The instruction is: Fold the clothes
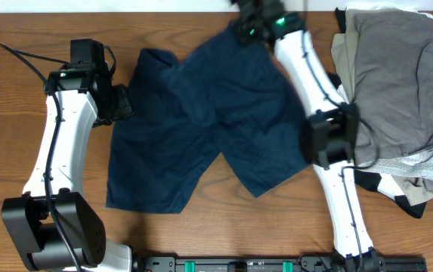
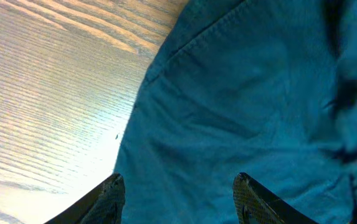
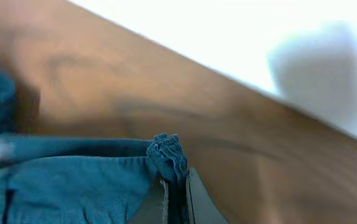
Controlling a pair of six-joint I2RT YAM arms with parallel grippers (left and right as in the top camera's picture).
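Observation:
The dark navy shorts [image 1: 201,121] lie spread on the wooden table, waistband toward the far edge and two legs toward the front. My right gripper [image 1: 248,29] is shut on a bunched corner of the shorts' waistband [image 3: 169,154] near the table's far edge. My left gripper [image 1: 119,102] is open at the shorts' left edge; in the left wrist view its fingers [image 2: 177,190] hover well above the blue cloth [image 2: 247,106] without pinching it.
A pile of other clothes [image 1: 401,83], grey, beige, black and white-patterned, lies at the right side of the table. Bare wood [image 1: 20,151] lies left of the shorts. A black rail [image 1: 276,264] runs along the front edge.

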